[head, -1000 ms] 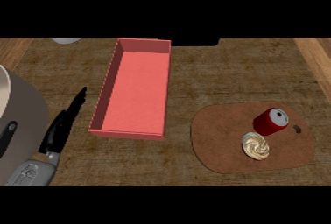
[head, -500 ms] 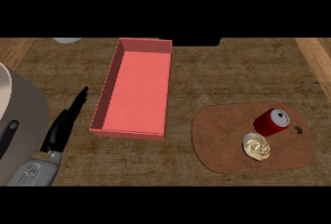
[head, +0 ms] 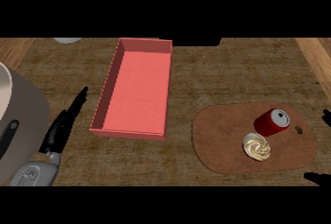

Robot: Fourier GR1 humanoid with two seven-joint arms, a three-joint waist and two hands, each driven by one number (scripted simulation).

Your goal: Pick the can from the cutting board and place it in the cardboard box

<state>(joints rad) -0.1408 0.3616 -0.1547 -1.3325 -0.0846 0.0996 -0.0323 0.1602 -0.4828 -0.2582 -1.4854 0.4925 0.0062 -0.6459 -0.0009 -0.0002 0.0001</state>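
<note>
Even, subdued light; darker shade on box (head: 110, 89) left inner wall.

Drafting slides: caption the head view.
Red can and cupcake on the cutting board, right of a red box; left robot hand open.

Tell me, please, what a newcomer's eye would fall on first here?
The long pink box left of centre stands out, open on top with nothing inside. Next comes the red can, standing on the brown board at the right, with a cream swirl beside it. The left hand lies open to the left of the box.
</note>
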